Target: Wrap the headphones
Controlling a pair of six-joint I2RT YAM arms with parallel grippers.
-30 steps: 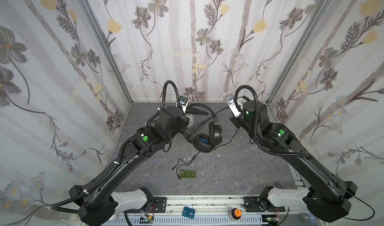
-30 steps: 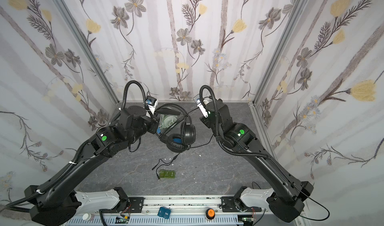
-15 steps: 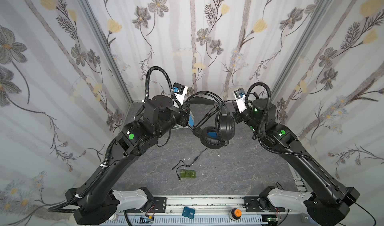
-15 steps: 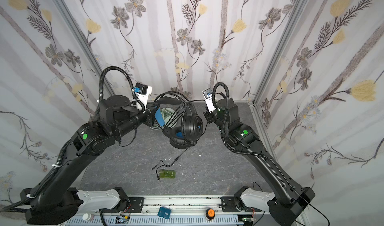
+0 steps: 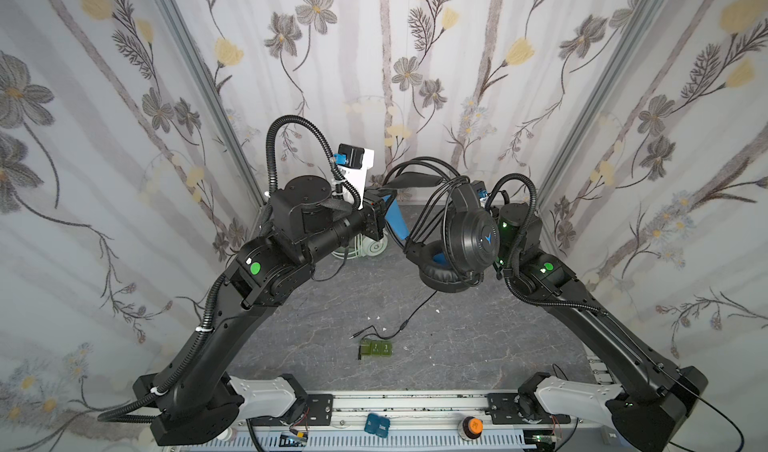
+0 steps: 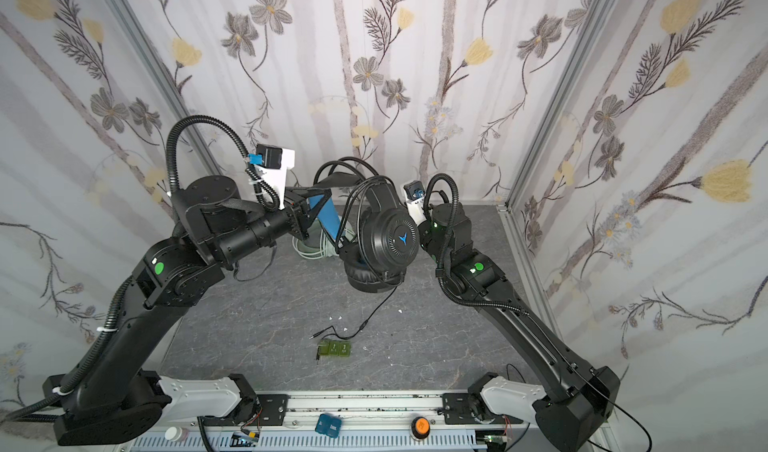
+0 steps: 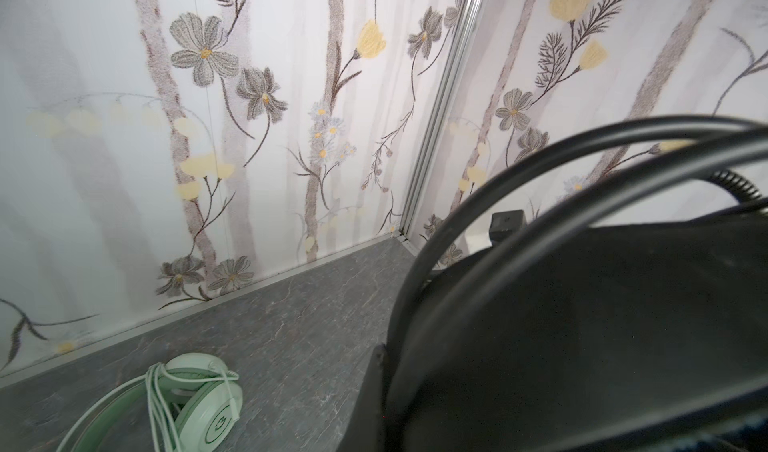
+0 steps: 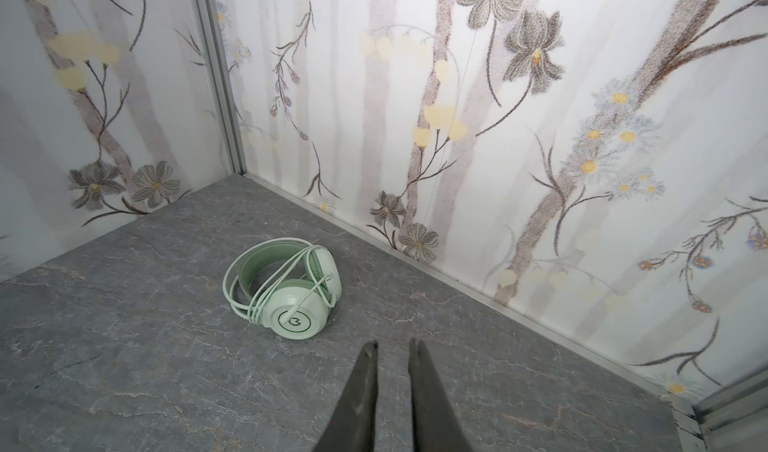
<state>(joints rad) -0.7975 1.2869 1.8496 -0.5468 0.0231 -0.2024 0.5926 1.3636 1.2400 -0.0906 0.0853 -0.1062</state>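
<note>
Left gripper [image 5: 384, 218] pinches the black headphones [image 5: 473, 238] aloft for winding the cable [image 5: 419, 309]; right gripper [image 8: 392, 350] stands narrowly parted, empty.

2 and 3 on small green blocks [image 5: 376, 349]; blue Y-like mark on black headphones [image 5: 473, 238]

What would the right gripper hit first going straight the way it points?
The right gripper likely meets the floral wall, above the grey tabletop; depth is unclear.
</note>
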